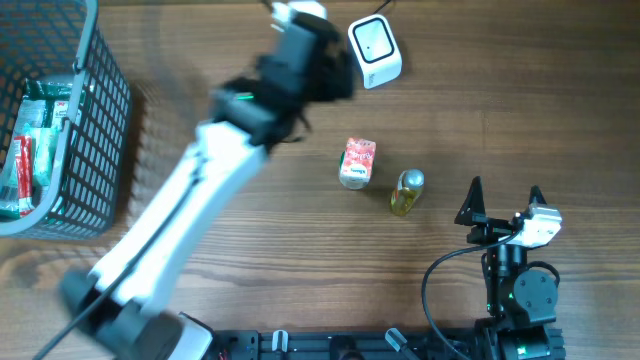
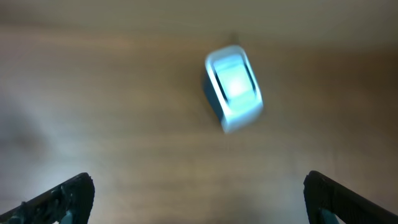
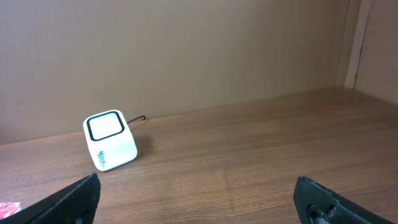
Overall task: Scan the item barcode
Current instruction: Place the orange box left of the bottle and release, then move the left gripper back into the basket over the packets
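While upright on table (image 1: 500,100), basket (image 1: 105,130) with packets (image 1: 25,165).

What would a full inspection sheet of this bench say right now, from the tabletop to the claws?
Surface: wooden table, brown planks.
Job's things: white scanner at the far edge; red-and-white carton and small yellow bottle mid-table, apart.
Clutter: grey mesh basket at the left, with packets inside.
Claws: left claw open, empty, left of the scanner; right claw open, empty, at the near right.
Cables: black cable looping at the near edge; scanner lead running toward the wall.
Surroundings: plain beige wall behind the table.
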